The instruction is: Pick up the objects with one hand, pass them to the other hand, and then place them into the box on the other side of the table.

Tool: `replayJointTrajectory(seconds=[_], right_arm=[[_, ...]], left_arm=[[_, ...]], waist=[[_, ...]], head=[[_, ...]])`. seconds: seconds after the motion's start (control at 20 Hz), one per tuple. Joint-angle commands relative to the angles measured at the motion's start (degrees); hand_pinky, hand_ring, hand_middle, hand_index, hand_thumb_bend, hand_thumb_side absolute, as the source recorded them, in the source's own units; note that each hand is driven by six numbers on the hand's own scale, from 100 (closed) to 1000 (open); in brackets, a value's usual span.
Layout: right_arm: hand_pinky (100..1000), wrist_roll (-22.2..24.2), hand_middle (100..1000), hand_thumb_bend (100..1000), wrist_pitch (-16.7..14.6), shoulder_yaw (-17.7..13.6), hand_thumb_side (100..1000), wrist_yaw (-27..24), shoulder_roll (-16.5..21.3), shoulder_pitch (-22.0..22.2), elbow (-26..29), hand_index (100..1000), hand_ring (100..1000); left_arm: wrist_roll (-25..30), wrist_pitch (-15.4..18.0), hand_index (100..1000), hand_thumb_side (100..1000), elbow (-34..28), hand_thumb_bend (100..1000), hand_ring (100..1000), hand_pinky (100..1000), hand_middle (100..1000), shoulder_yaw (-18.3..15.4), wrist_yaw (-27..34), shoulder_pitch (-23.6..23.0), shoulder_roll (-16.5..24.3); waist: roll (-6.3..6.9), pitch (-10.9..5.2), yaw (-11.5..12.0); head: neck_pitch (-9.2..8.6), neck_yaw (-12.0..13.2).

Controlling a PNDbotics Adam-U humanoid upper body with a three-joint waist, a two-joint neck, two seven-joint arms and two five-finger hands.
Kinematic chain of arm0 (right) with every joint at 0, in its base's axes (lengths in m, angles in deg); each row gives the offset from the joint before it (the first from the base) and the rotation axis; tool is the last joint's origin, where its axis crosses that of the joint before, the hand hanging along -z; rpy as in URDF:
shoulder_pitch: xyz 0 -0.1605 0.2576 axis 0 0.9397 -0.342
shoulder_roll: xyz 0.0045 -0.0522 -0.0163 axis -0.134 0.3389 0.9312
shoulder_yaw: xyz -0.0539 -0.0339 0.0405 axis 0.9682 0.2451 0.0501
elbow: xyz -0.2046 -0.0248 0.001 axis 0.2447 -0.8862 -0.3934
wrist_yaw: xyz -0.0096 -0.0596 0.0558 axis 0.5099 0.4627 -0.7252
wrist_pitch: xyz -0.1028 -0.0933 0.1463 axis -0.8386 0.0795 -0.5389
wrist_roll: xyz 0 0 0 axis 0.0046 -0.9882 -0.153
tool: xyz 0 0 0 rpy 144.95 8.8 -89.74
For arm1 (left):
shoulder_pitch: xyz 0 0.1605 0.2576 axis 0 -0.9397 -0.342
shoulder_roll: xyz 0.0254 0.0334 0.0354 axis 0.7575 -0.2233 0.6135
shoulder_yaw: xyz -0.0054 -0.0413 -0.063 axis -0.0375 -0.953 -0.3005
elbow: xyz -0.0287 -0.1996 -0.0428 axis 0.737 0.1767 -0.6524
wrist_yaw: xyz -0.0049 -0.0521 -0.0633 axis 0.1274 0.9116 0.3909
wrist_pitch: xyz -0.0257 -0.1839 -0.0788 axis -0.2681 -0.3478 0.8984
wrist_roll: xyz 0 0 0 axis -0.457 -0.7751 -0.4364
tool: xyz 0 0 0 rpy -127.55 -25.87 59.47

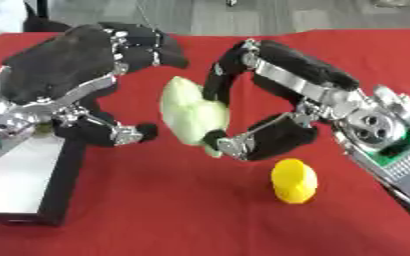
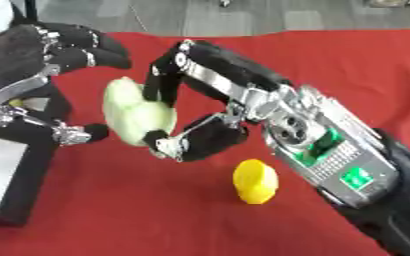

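Over the desk: red cloth covers it; both hands meet above the middle, left of centre.
Green thing: pale green, soft-looking, lumpy; held up off the cloth between the two hands. What it is, cannot tell.
Right hand: comes in from the right, fingers and thumb curled round the green thing, fingers over its right top, thumb under its lower end. Grasping it.
Left hand: comes in from the left, spread wide, fingers above and thumb below, facing the green thing. Fingertips near its upper left; whether they touch, cannot tell. Released, holding nothing.
Yellow thing: small, ribbed, rounded; stands on the cloth near the front, just below the right hand and apart from it. Nothing touches it.
In the way: the left hand's palm hides the cloth behind it and the far end of the box; the right arm covers the desk's right side.
Box: at the left edge, dark wall, pale flat surface showing on top or inside; which, cannot tell. Partly under the left arm.
Box contents: a small greenish bit shows by the left wrist in the right eye view; too little seen to name.
Floor: grey, beyond the far edge.
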Motion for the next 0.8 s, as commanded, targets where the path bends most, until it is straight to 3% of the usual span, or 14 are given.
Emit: replayJointTrajectory(seconds=[0.05, 0.2, 0.35, 0.8], right_arm=[[770, 0.2, 399, 189, 0.0, -0.4, 100, 0.5, 0.5, -1.0, 1.1, 343, 569], [770, 0.2, 399, 191, 0.0, -0.2, 100, 0.5, 0.5, -1.1, 1.1, 343, 568], [770, 0.4, 399, 197, 0.0, -0.1, 100, 0.5, 0.4, -1.2, 1.1, 343, 568], [769, 1.2, 398, 207, -0.2, 0.3, 100, 0.8, 0.4, -1.2, 1.1, 342, 567]], left_arm=[[-0.4, 1.0, 856, 102, -0.7, 559, 814, 769, 777, -0.7, 0.6, 0.1, 2.6], [-0.8, 3.2, 853, 116, -0.7, 617, 814, 766, 779, -0.6, 0.0, 0.0, 2.8], [-1.8, 5.1, 850, 106, -0.7, 617, 813, 765, 777, -0.3, -1.3, 0.0, 2.7], [-3.0, 4.5, 853, 106, -0.7, 634, 815, 760, 782, 0.6, -2.8, 0.8, 1.9]], waist=[[0.64, -2.00, 0.1], [0.64, -1.99, 0.1], [0.58, -1.98, 0.0], [0.55, -2.01, 0.0]], head=[[-0.80, -0.3], [-0.88, -0.5], [-1.09, -0.7], [-1.22, -0.7]])
